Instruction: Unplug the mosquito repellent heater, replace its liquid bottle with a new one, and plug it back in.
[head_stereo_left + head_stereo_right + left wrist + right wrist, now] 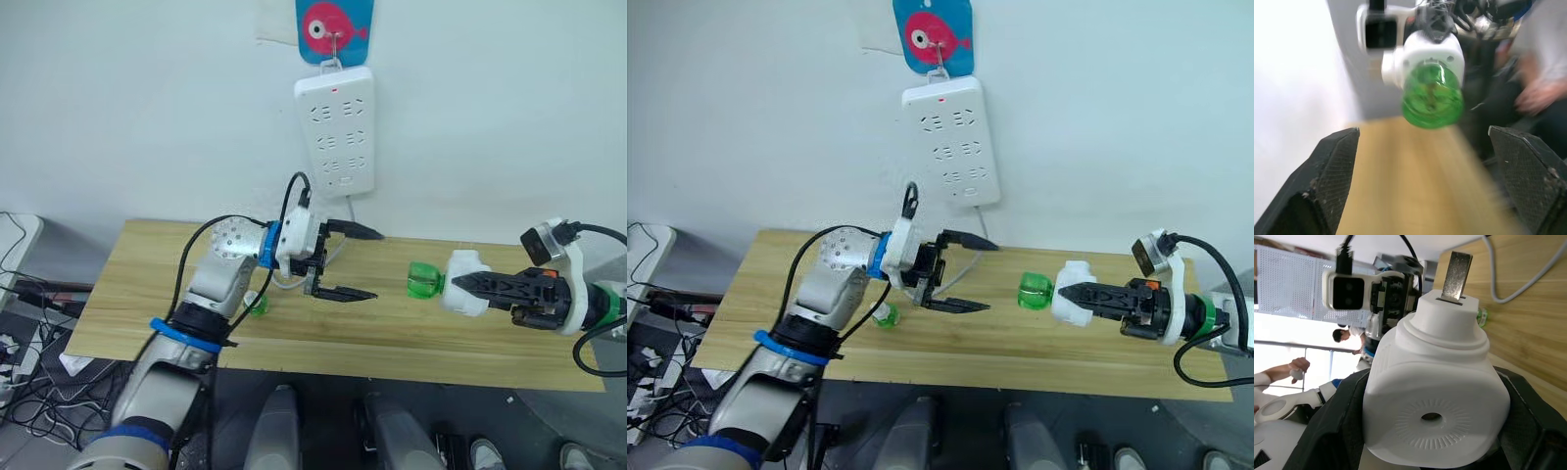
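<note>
White wall, a long white power strip (pixel 335 129) hanging on it, a light wooden table (pixel 147 284) below. The right gripper (pixel 468 284) is clamping the small rounded white plastic mosquito repellent heater (pixel 464 281) above the table, unplugged, with the tiny translucent green liquid bottle (pixel 424 280) poking toward the left gripper (pixel 351 261) — spread wide, holding nothing. Probably wise to center those fingers on the bottle before closing. The white-capped green new bottle (pixel 257 305) is sitting on the table beside the left arm.
</note>
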You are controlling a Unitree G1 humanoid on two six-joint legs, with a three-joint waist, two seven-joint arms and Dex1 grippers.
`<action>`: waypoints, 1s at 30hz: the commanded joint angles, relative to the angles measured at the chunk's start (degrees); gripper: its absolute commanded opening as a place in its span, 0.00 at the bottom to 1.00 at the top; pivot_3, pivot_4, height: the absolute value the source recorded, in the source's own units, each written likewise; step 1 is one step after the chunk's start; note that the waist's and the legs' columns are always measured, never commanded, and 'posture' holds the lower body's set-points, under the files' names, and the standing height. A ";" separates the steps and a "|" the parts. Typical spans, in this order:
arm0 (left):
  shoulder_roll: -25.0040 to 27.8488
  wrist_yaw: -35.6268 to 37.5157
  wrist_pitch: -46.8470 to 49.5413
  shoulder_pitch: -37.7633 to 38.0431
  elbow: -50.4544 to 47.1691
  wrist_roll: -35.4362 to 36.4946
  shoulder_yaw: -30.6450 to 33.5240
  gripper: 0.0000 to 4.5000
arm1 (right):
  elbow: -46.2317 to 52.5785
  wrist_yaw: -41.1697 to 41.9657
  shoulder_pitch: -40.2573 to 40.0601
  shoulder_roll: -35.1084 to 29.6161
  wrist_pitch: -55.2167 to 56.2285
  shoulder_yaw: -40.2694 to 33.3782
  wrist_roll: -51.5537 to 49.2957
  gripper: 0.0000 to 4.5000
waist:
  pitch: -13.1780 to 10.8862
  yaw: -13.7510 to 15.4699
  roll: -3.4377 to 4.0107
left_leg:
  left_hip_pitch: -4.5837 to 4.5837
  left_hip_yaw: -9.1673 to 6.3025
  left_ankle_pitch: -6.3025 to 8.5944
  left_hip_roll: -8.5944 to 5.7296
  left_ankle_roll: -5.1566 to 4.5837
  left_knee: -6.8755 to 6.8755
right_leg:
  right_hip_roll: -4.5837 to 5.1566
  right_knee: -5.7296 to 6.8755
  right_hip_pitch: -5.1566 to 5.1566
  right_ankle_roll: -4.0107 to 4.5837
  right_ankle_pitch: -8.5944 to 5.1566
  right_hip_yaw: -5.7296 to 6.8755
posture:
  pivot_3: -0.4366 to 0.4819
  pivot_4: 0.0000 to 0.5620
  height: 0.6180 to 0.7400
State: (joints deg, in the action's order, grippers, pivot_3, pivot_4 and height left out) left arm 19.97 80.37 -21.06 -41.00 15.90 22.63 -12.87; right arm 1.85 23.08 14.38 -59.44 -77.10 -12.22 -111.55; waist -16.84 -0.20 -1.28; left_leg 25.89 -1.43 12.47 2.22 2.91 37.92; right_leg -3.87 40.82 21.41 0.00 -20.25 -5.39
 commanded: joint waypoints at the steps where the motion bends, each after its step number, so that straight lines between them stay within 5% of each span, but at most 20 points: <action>1: -3.34 0.09 -18.76 -1.57 4.40 -3.62 1.74 0.99 | -0.11 2.36 1.12 -0.66 -1.00 -0.30 -1.45 0.69 | 0.00 0.07 0.00 | 0.01 0.00 0.05 -0.01 -0.09 0.00 | 0.00 0.00 0.00 -0.01 0.00 -0.02 | 0.49 0.52 1.00; 10: -6.47 3.09 -36.32 -3.53 11.63 -1.54 -0.50 0.99 | 0.98 2.93 1.98 0.84 -0.42 0.29 -1.45 0.69 | 0.00 0.00 0.00 | 0.00 -0.04 0.15 -0.04 -0.26 -0.02 | 0.01 0.08 0.00 -0.01 0.01 0.01 | 0.48 0.51 1.00; 30: -8.31 1.52 -41.34 -6.51 17.73 -3.15 -4.07 0.99 | 3.71 -1.35 2.62 5.82 2.38 0.13 -1.45 0.69 | 0.00 -0.34 -0.01 | 0.00 -0.10 0.14 -0.07 -0.28 0.01 | 0.00 0.18 0.00 -0.01 0.02 0.05 | 0.47 0.50 1.00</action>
State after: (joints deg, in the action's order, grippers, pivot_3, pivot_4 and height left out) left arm 11.61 81.89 -61.61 -47.43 34.28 18.86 -16.08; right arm 3.57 21.59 16.54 -53.53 -75.25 -10.48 -111.55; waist -16.83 -0.53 -1.29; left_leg 25.89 -1.54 12.61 2.14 2.63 37.93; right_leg -3.87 41.00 21.41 -0.01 -20.23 -5.34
